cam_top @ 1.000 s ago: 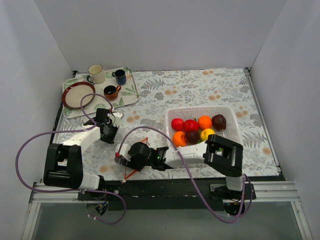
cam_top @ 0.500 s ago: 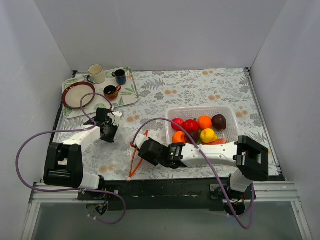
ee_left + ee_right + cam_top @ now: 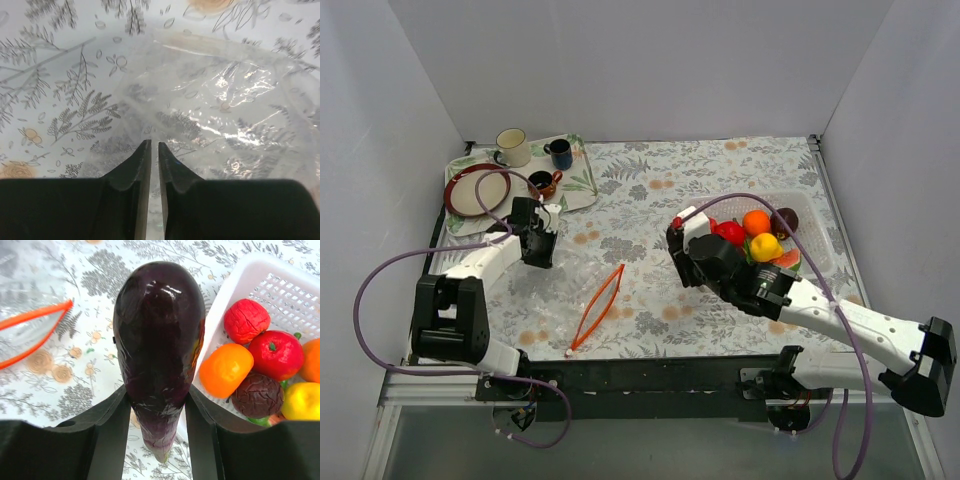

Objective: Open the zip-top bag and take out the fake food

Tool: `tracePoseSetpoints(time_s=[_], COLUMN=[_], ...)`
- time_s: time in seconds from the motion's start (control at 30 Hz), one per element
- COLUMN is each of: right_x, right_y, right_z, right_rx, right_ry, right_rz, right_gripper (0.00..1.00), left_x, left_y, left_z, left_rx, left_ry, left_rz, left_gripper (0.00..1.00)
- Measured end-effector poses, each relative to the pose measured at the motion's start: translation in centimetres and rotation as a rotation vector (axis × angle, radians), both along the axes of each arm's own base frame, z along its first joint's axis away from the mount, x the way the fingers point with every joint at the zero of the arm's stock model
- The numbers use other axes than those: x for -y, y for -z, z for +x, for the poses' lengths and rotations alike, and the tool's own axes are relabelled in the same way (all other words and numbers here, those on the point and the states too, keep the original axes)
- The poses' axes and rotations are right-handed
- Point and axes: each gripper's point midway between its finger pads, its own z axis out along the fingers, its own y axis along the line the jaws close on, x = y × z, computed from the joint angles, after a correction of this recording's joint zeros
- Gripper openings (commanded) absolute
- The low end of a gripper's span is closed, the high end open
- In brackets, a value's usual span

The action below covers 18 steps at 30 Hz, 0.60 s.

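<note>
The clear zip-top bag (image 3: 570,285) lies flat on the floral cloth, and its orange-red zipper strip (image 3: 598,308) gapes open. It also shows in the left wrist view (image 3: 225,100). My left gripper (image 3: 542,252) (image 3: 154,145) is empty and just starting to open above the bag. My right gripper (image 3: 682,240) (image 3: 157,395) is shut on a dark purple fake eggplant (image 3: 157,340), held above the cloth beside the white basket (image 3: 235,285). Several fake fruits lie in the basket: red (image 3: 277,352), orange (image 3: 225,369), maroon (image 3: 257,395), yellow (image 3: 302,401). The zipper strip (image 3: 35,322) is to the gripper's left.
The basket (image 3: 820,240) sits at the right, partly hidden by my right arm. A tray (image 3: 575,190) at the back left holds a red-rimmed plate (image 3: 475,190) and three mugs (image 3: 512,147). Walls close in the table on three sides.
My right gripper has drawn the eggplant out of the bag's mouth and carried it right and back to the basket. The left gripper has shifted slightly up and back without the bag.
</note>
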Motion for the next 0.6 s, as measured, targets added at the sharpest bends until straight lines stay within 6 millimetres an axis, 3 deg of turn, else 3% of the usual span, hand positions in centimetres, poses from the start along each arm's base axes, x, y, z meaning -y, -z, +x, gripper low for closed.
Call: tracePoseSetpoints(time_s=[0.03, 0.13, 0.23, 0.37, 0.4, 0.43, 0.47, 0.53, 0.6], right_x=[0.2, 0.3, 0.9, 3.6, 4.5, 5.5, 6.3, 7.7, 8.6], right_y=[-0.5, -0.9, -0.4, 0.3, 0.3, 0.3, 0.2, 0.4, 1.0], right_z=[0.1, 0.3, 1.1, 3.4, 4.1, 4.9, 5.5, 6.6, 7.4], right_rx=[0.006, 0.01, 0.007, 0.028, 0.034, 0.04, 0.043, 0.045, 0.035], right_ry=[0.001, 0.0, 0.047, 0.183, 0.223, 0.26, 0.292, 0.348, 0.383], right_rz=[0.034, 0.089, 0.087, 0.045, 0.039, 0.036, 0.034, 0.022, -0.013], right_gripper=[0.22, 0.38, 0.36, 0.37, 0.43, 0.56, 0.98, 0.99, 0.98], left_x=[0.3, 0.9, 1.3, 1.8, 1.9, 2.0, 2.1, 2.3, 2.6], left_y=[-0.7, -2.8, -4.0, -5.2, -5.5, -5.8, -6.1, -6.8, -7.6], left_z=[0.6, 2.1, 2.3, 1.9, 1.9, 1.8, 1.7, 1.8, 2.1], left_rx=[0.016, 0.069, 0.102, 0.124, 0.13, 0.136, 0.139, 0.15, 0.17], left_ry=[-0.002, 0.0, 0.006, 0.018, 0.021, 0.025, 0.027, 0.034, 0.034], left_rz=[-0.016, -0.047, -0.071, -0.099, -0.107, -0.114, -0.119, -0.131, -0.145], left_gripper=[0.17, 0.3, 0.41, 0.49, 0.52, 0.61, 0.66, 0.83, 0.92])
